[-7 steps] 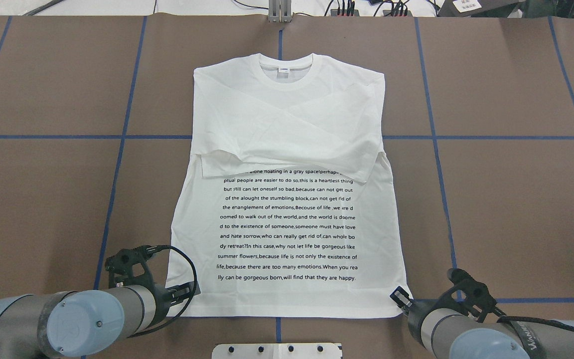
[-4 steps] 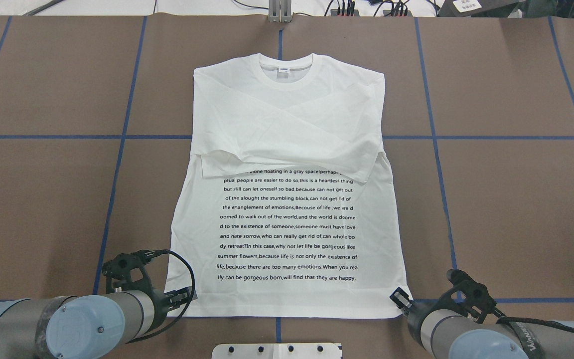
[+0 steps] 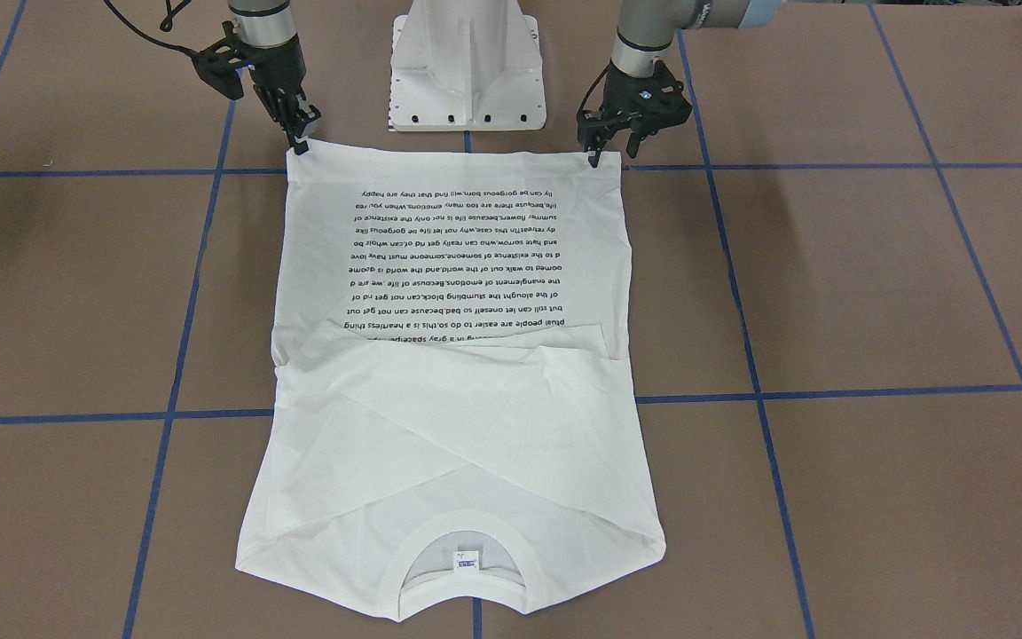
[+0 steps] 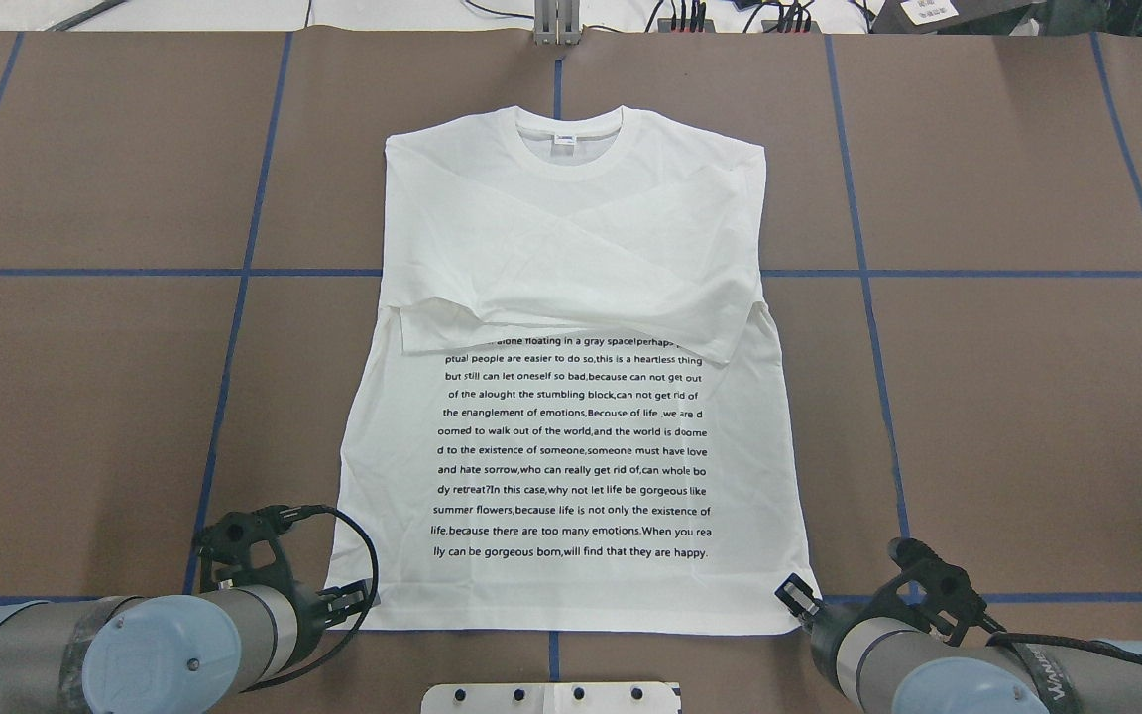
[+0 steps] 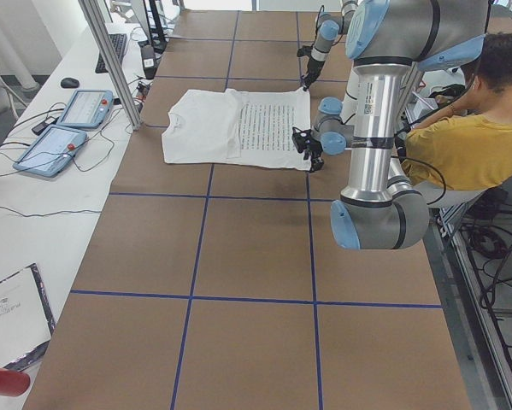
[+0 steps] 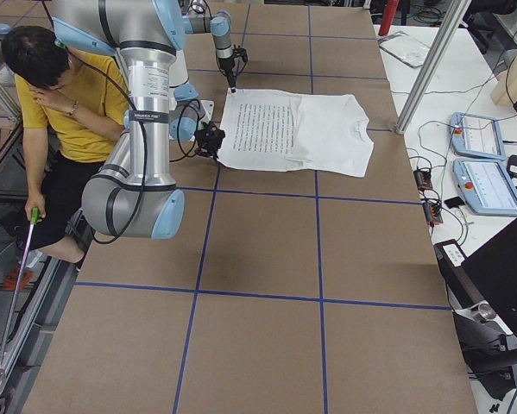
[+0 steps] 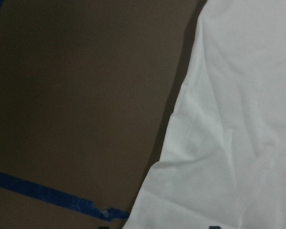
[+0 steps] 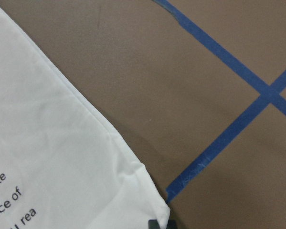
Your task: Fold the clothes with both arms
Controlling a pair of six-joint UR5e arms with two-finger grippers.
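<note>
White T-shirt [image 4: 571,397] flat on brown counter [image 4: 1007,416], left hand [image 3: 595,153] open at a hem corner and right hand [image 3: 301,135] pinching the other, white pedestal [image 3: 467,67] between arms, seated operator [image 5: 469,128] behind.

Open table [image 4: 1007,416] — pedestal [image 3: 467,67] between arms

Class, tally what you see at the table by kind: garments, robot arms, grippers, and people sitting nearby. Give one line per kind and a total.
White T-shirt: 1
Robot arms: 2, left arm, right arm
Grippers: 2, left gripper, right gripper
Seated person in yellow shirt: 1
Total: 6
</note>
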